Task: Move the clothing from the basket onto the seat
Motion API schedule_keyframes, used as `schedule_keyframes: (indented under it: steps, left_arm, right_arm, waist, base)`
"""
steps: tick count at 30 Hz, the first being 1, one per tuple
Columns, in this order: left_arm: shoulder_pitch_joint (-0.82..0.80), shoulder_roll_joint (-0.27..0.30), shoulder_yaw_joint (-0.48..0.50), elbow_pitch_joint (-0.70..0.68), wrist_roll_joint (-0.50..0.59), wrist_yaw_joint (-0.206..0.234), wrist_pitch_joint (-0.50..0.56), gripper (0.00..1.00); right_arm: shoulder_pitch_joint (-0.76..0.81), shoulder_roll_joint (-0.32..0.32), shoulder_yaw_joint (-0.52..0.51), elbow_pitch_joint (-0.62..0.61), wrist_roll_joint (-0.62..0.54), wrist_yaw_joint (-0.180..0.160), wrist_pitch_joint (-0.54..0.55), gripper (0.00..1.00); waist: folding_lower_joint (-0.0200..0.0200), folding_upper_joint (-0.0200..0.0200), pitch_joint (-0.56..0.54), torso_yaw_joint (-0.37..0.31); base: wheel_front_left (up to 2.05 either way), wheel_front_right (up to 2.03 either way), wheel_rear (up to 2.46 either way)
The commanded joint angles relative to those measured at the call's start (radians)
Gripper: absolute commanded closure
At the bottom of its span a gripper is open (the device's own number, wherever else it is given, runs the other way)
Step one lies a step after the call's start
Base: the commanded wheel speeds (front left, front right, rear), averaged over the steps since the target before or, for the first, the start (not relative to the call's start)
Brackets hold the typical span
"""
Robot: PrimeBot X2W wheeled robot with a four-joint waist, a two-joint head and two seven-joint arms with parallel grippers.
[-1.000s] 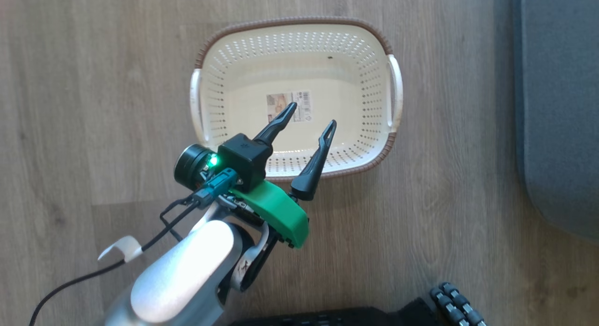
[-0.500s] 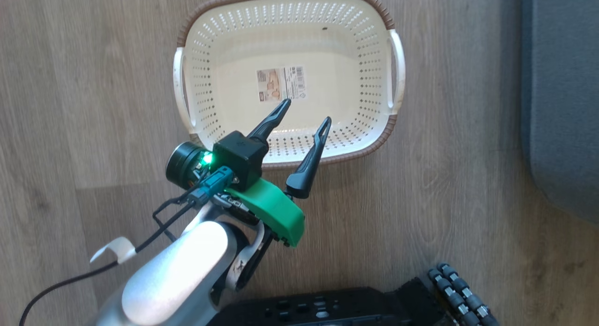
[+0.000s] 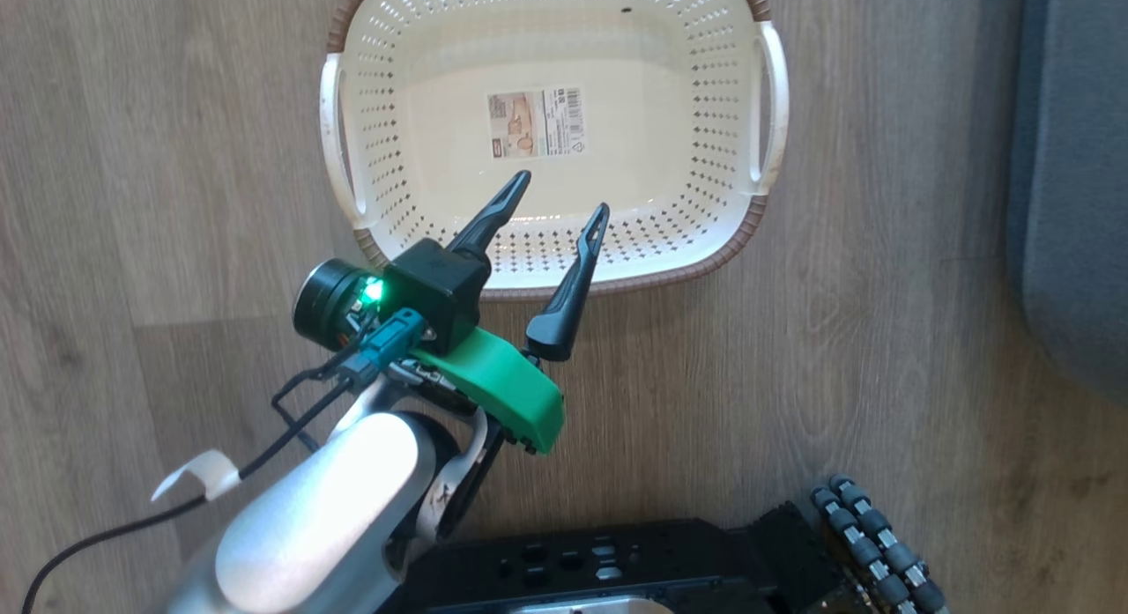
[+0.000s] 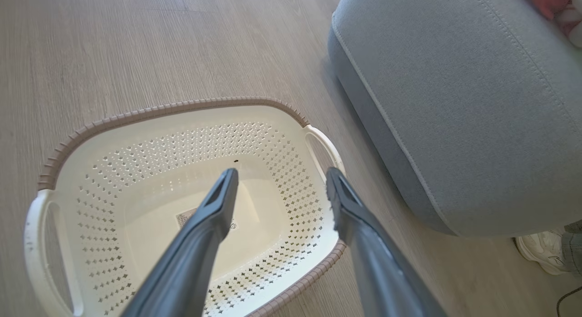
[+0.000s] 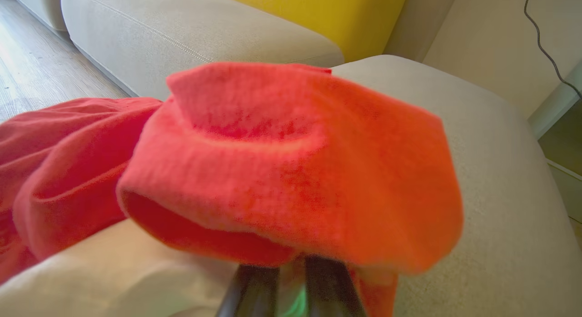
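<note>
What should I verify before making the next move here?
1. Basket empty: ok, just a label on its floor.
2. Left gripper open and empty: ok, above the basket.
3. Red garment over the seat: ok, part lies on it.
4. Right gripper released: not ok, fingers close together, garment bunched over them.
5. Nobody near the seat: not ok, a person's shoe stands beside it.

One basket (image 3: 352, 112), one label (image 3: 536, 122), one seat (image 4: 454, 103), one shoe (image 4: 539, 251).
</note>
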Motion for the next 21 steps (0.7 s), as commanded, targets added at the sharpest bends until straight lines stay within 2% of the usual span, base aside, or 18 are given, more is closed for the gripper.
schedule_keyframes:
  steps: [1,7,12,16,17,18,19,21]
  left_arm:
    - [-0.004,0.011,0.028,-0.032,0.001,0.006,-0.009,0.00]
    - [-0.015,-0.004,0.035,0.002,-0.020,-0.012,-0.034,0.00]
    - [-0.011,-0.018,0.045,0.051,-0.049,-0.035,-0.071,0.00]
    - [0.016,-0.014,0.069,0.089,-0.075,-0.038,-0.107,0.00]
    - [0.016,-0.014,0.069,0.089,-0.075,-0.038,-0.107,0.00]
    - [0.036,-0.007,0.081,0.105,-0.085,-0.034,-0.124,0.00]
    - [0.036,-0.007,0.081,0.105,-0.085,-0.034,-0.124,0.00]
    - [0.060,-0.003,0.095,0.117,-0.101,-0.030,-0.143,0.00]
  right_arm:
    - [0.018,-0.033,-0.003,-0.033,-0.026,0.007,-0.011,0.00]
    - [0.060,0.013,0.041,-0.095,-0.062,0.007,-0.011,0.00]
    - [0.184,0.039,0.095,-0.186,-0.035,0.007,-0.012,0.00]
    - [0.344,0.072,0.149,-0.312,0.016,0.007,-0.012,0.00]
    - [0.344,0.072,0.149,-0.312,0.016,0.007,-0.012,0.00]
    - [0.437,0.089,0.175,-0.400,0.035,0.007,-0.012,0.00]
    - [0.437,0.089,0.175,-0.400,0.035,0.007,-0.012,0.00]
    - [0.533,0.110,0.187,-0.500,0.044,0.007,-0.012,0.00]
  waist:
    - [-0.0001,0.0000,-0.012,-0.006]
    - [-0.0001,0.0000,-0.076,-0.027]
    - [-0.0001,0.0000,-0.176,-0.040]
    - [-0.0001,0.0000,-0.276,-0.052]
    - [-0.0001,0.0000,-0.276,-0.052]
    - [-0.0001,0.0000,-0.327,-0.053]
    - [-0.0001,0.0000,-0.327,-0.053]
    - [-0.0001,0.0000,-0.381,-0.049]
  base:
    - [0.00,0.00,0.00]
    - [0.00,0.00,0.00]
    - [0.00,0.00,0.00]
    - [0.00,0.00,0.00]
    - [0.00,0.00,0.00]
    - [0.00,0.00,0.00]
    - [0.00,0.00,0.00]
    - [0.00,0.00,0.00]
